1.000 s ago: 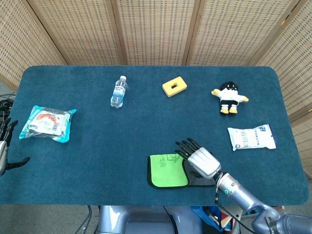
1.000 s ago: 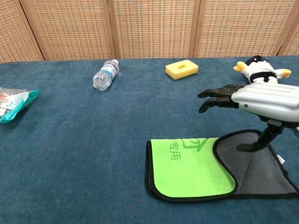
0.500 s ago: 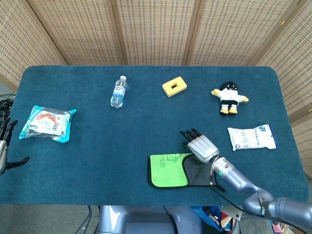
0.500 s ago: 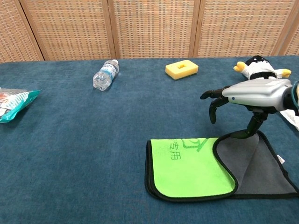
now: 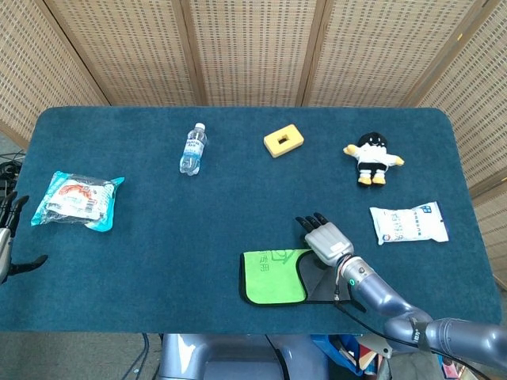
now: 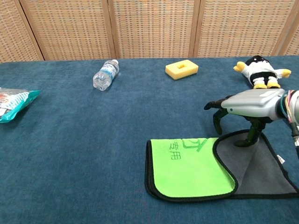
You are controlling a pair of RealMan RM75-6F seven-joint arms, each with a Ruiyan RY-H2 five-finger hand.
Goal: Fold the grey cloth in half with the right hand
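I see a counter (image 5: pixel 238 206) covered in dark teal carpet-like fabric, rounded corners. Woven rattan screen panels (image 5: pixel 253 51) in wooden frames stand behind it at 12 o'clock.

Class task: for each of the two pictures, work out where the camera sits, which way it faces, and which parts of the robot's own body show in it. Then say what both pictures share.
Head view: high up, looking steeply down on the whole blue table; shows the right hand with its arm, and the left hand at the left edge.
Chest view: lower, but well above the table, facing across the table toward the wicker screen; shows only the right hand.
Shared: the right hand above the grey cloth, water bottle, yellow block, plush toy, snack bag.
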